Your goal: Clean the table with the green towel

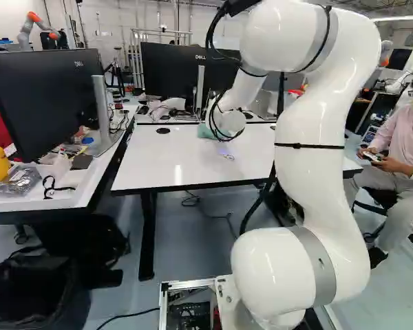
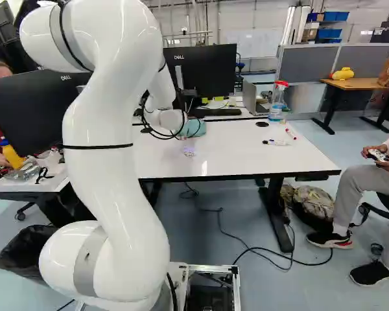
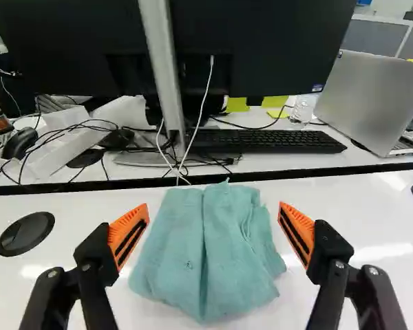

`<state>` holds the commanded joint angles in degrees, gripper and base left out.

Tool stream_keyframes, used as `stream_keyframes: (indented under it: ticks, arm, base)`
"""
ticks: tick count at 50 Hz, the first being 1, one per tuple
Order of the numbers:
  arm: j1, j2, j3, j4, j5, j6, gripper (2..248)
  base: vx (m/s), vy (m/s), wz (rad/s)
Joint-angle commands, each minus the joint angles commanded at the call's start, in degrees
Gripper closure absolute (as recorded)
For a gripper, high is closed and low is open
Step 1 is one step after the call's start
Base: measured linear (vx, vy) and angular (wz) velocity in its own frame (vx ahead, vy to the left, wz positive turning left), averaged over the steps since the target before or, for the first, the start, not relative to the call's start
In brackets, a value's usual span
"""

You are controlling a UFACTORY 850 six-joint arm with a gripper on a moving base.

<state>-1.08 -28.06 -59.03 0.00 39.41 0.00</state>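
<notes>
From where I stand, the green towel [image 3: 206, 254] lies loosely bunched on the white tabletop [image 2: 227, 155], toward its far edge, with a deep fold running along its middle. The jaws are wide apart, one to either side of it, and neither of the orange pads [image 3: 129, 236] seems to touch the cloth.

It ought to be light and limp, nothing fragile, with enough nap not to slip. I'd pinch it low across that middle fold, where the cloth is thickest; a grab at the top might catch one thin layer and let the rest trail. Pressing too deep would just rub the pads on the hard surface.

Close beyond the far edge stand a monitor [image 3: 261, 41], its dangling white cable [image 3: 203, 110] and a keyboard [image 3: 265, 141], with an open laptop [image 3: 365, 100] beside them, so a long forward wipe could run into that lot. In the right base view, a spray bottle [image 2: 278, 103] stands by the far right corner, and some markers [image 2: 275, 142] lie nearer, where a sweep could roll them off.
</notes>
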Motion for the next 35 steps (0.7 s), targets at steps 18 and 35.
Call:
stream_keyframes:
  ticks: [18,35]
  arm:
    - [0.0,-3.7,-4.8,0.5,-5.0,0.0,3]
    - [0.1,-7.1,-9.4,1.1,-9.7,0.0,3]
  base:
    - [0.0,0.0,0.0]
    - [0.0,0.0,0.0]
